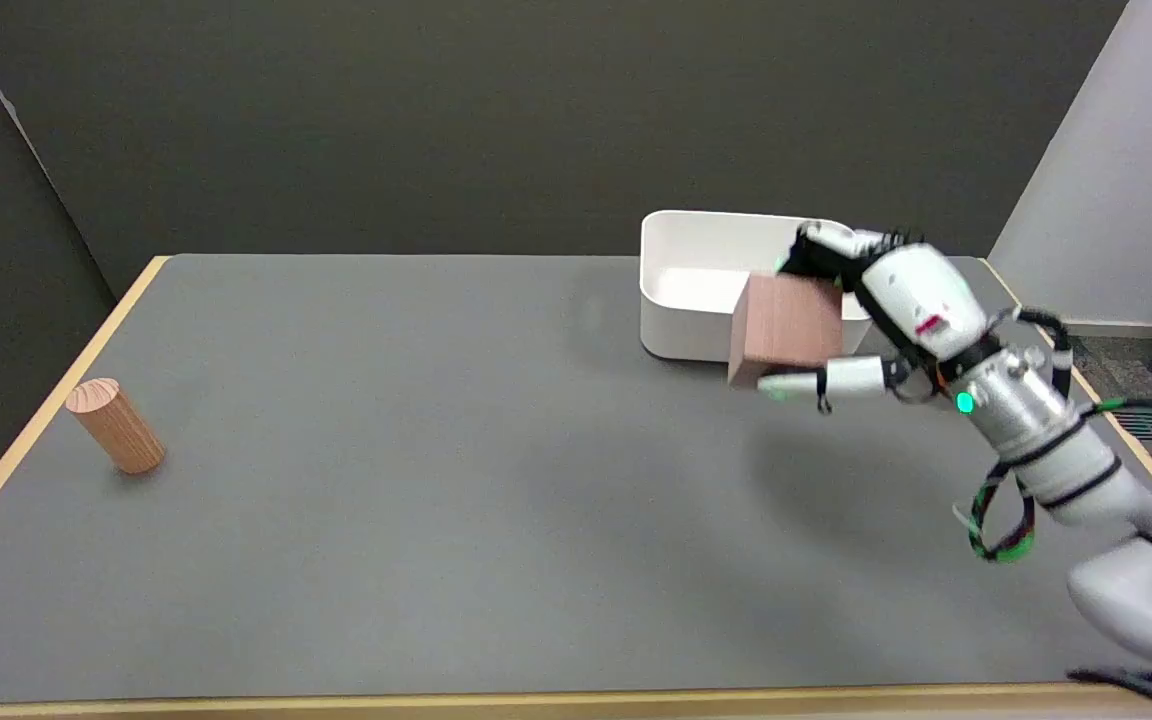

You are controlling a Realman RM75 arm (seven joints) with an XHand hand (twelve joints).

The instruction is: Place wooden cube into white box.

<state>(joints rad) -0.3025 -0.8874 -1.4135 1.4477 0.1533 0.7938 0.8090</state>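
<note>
While my right hand (pixel 861 310) grasps the plain brown wooden cube (pixel 787 331) aloft at the near rim of the white rounded plastic box (pixel 696 262), pickup looks done. Remaining, I judge: carry it over the opening, lower, release. Cube not yet inside.

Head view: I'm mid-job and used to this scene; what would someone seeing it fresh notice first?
First, the right hand at the right, holding the wooden cube in the air in front of the white box's near wall. The box stands at the table's far right, its visible inside showing nothing. Then, far off near the left edge, a lone wooden cylinder stands on its end.
</note>
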